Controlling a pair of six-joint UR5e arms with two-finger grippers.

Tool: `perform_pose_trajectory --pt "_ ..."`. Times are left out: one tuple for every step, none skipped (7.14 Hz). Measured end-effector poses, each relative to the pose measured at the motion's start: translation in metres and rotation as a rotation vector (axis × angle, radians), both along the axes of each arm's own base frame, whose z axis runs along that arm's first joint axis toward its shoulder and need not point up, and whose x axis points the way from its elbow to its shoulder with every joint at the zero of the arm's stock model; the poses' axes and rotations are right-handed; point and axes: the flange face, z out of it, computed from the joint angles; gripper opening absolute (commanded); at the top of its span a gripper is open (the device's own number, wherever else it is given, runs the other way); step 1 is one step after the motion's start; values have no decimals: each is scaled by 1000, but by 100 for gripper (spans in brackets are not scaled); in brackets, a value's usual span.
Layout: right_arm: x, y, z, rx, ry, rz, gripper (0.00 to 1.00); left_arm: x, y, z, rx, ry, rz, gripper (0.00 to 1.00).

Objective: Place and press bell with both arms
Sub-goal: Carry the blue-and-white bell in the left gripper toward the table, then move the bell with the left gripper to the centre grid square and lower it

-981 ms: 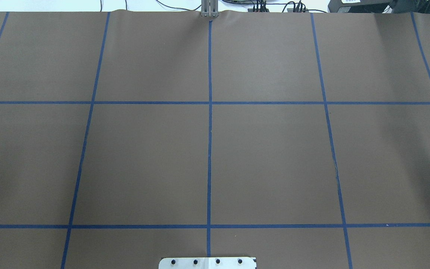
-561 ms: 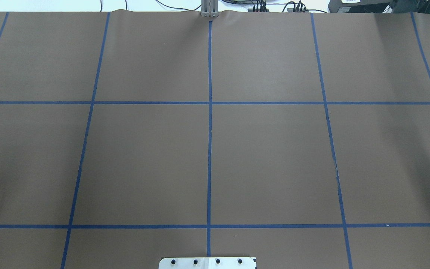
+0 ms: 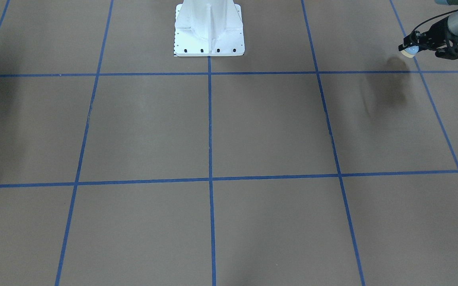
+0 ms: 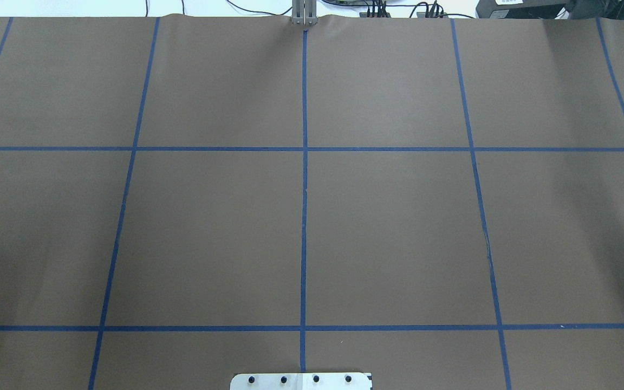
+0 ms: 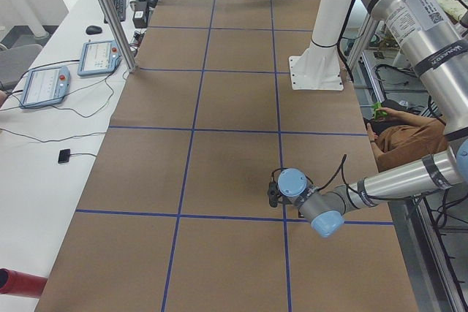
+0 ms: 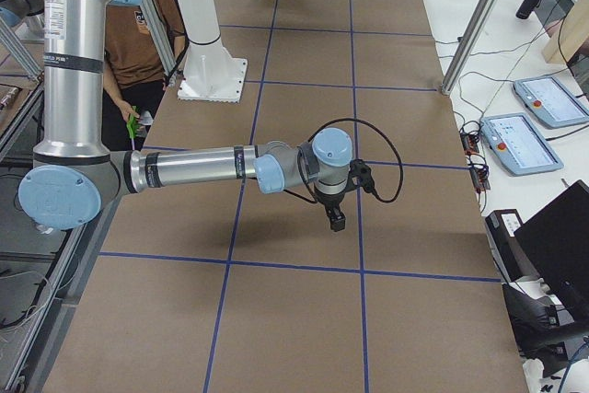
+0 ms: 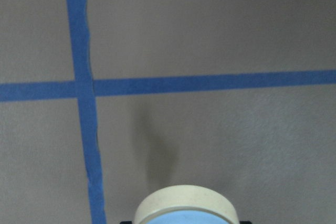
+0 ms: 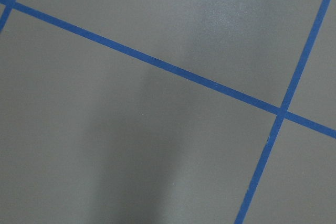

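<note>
The bell (image 3: 412,51) hangs above the brown surface (image 3: 253,127) at its left end, pinched in the left tool (image 3: 412,47). The right tool (image 6: 337,219) hovers over the right end; spread or pressed together, I cannot tell.

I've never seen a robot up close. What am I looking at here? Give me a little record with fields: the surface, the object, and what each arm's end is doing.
surface: table with a brown cover, gridded with blue tape
object: light-blue bell with a cream base, held off the table, its shadow below
left end effector: shut on the bell, toward the robot's left end of the table
right end effector: points down above the table; open or shut cannot be told
mount: white pedestal, bolted down
</note>
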Motion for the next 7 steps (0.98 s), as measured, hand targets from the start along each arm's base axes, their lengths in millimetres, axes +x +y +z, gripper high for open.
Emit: perform_pose_trajectory --pt "0 0 2 -5 -1 0 100 2 -13 -15 33 22 -30 16" --pt "0 0 3 -8 -2 0 100 12 -31 -30 58 40 -49 16" --pt "0 0 3 -9 -4 -1 100 28 -59 -47 68 47 -67 16" --pt "-1 0 3 -10 -6 -1 100 43 -87 -65 72 49 -84 16" --pt "-1 0 4 -12 -7 -1 100 57 -114 -89 67 46 -96 16" --pt "-1 0 5 -16 -7 -2 100 72 -141 -122 56 36 -107 16" --pt "-1 0 10 -24 -5 -4 100 86 -170 -162 45 26 -119 16"
